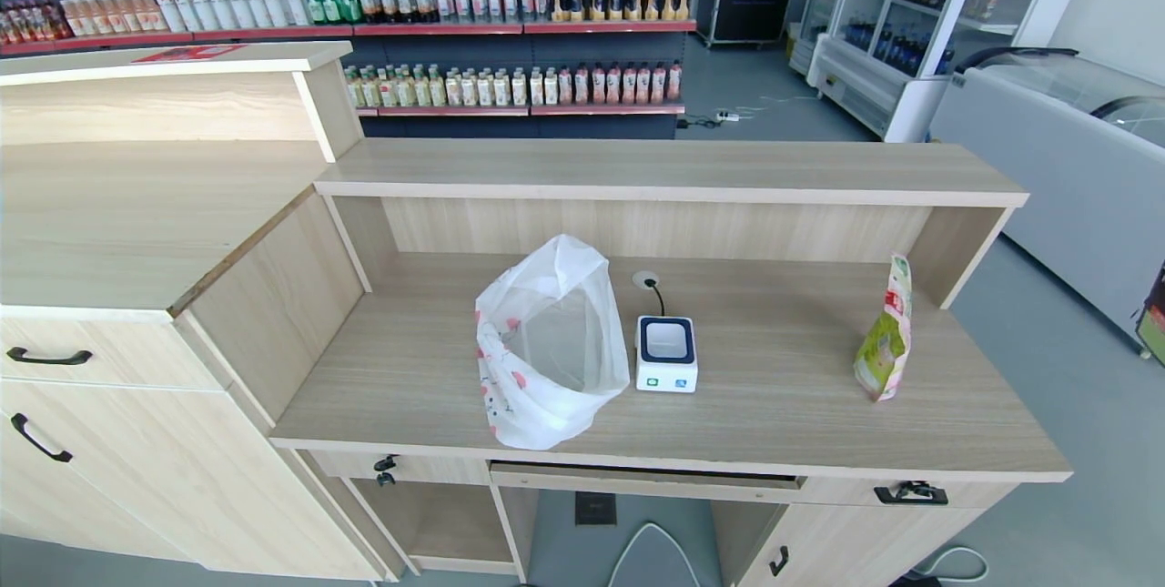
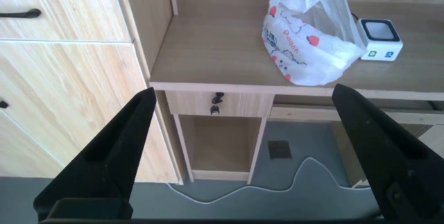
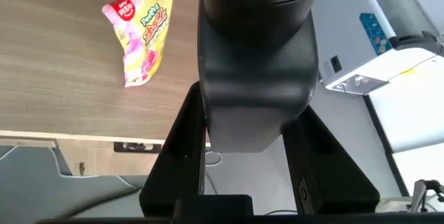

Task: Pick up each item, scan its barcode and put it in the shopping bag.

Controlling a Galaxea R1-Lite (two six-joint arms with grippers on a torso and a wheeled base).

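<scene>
Nearer than the scanner (image 1: 666, 352), off the counter's (image 1: 783, 423) front edge, the left gripper (image 2: 243, 96) hangs spread wide and empty; the right gripper holds a black item. The shopping bag (image 1: 546, 346) gapes just left of the scanner, and the snack pouch (image 1: 886, 332) stands upright well to its right. Picking seems already begun. Next, the right arm would likely carry its item toward the bag.

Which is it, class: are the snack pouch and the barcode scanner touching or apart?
Apart. The head view shows a broad stretch of bare counter between the snack pouch, standing near the right end, and the barcode scanner.
</scene>
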